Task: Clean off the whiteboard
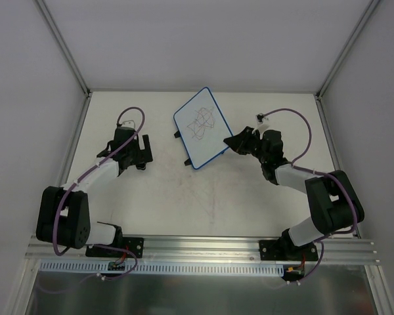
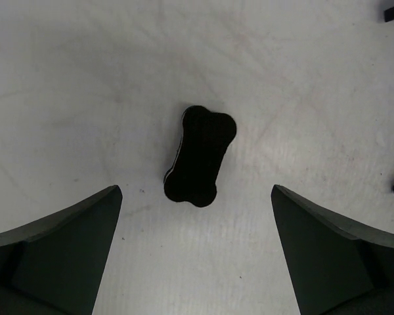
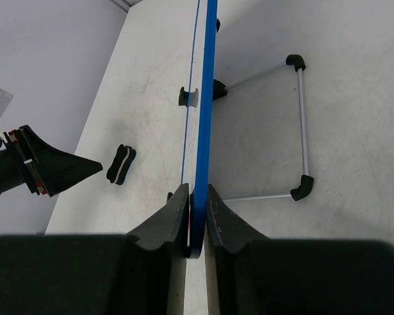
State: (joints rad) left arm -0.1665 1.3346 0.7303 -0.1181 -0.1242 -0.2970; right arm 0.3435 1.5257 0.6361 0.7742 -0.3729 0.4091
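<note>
right wrist view — right pincer (image 3: 197, 197) clamps the whiteboard (image 3: 207, 79) edge; left pincer (image 2: 197, 191) gapes wide above the eraser (image 2: 200, 152).

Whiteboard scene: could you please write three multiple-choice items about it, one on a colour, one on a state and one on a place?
1. What colour is the thin rim of the white rectangular whiteboard?
A. Red
B. Blue
C. Green

2. What is the right end effector doing?
A. Standing open
B. Shut on nothing
C. Shut on the whiteboard's edge

3. Where does the small black bone-shaped eraser lie?
A. On the whiteboard
B. On the white table, under the open left end effector
C. Against the back wall

Answers: 1 B, the right wrist view shows a blue edge. 2 C, its fingers pinch the rim from both sides. 3 B, the left wrist view looks down on it between the spread fingers.
</note>
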